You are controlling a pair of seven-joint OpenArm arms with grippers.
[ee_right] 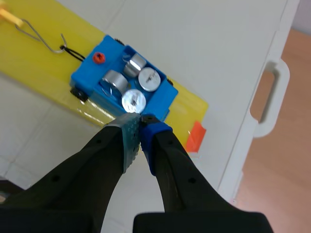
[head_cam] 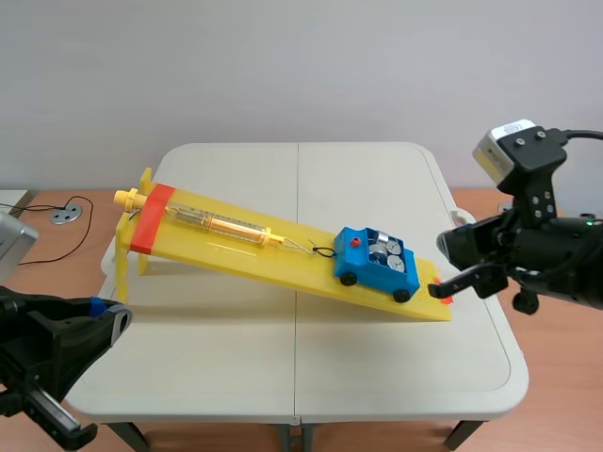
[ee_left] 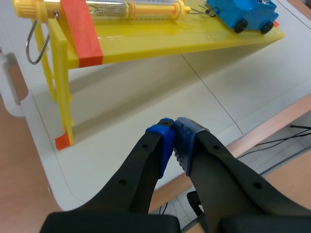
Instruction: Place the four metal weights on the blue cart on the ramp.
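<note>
the white table (head_cam: 236, 377) carries a yellow ramp (head_cam: 236, 252). the ramp slopes from a raised end banded in orange, on the left arm's side, down to a low end on the right arm's side.

the left gripper (ee_left: 176, 125) sits low off the table's near edge, well apart from the ramp, its blue pads pressed together on nothing. the right gripper (ee_right: 140, 124) hangs just beside the ramp's low end, near the cart. its pads too are pressed together, with nothing between them.

a clear and yellow scale (head_cam: 221, 224) lies along the upper ramp, and a wire hook and loop tie it to the cart. the blue cart (head_cam: 366, 270) stands on the lower part of the ramp, wheels on the slope. in its tray the weights (ee_right: 147, 78) show as four silver pieces packed close. two are upright with round faces up, and two seem tipped on their sides.

as i judge it, the placing is done: four weights are in the cart, none is seen on the table, and neither gripper holds one. what may be left is only drawing the right arm clear. whether the tipped pair needs righting i cannot say.
</note>
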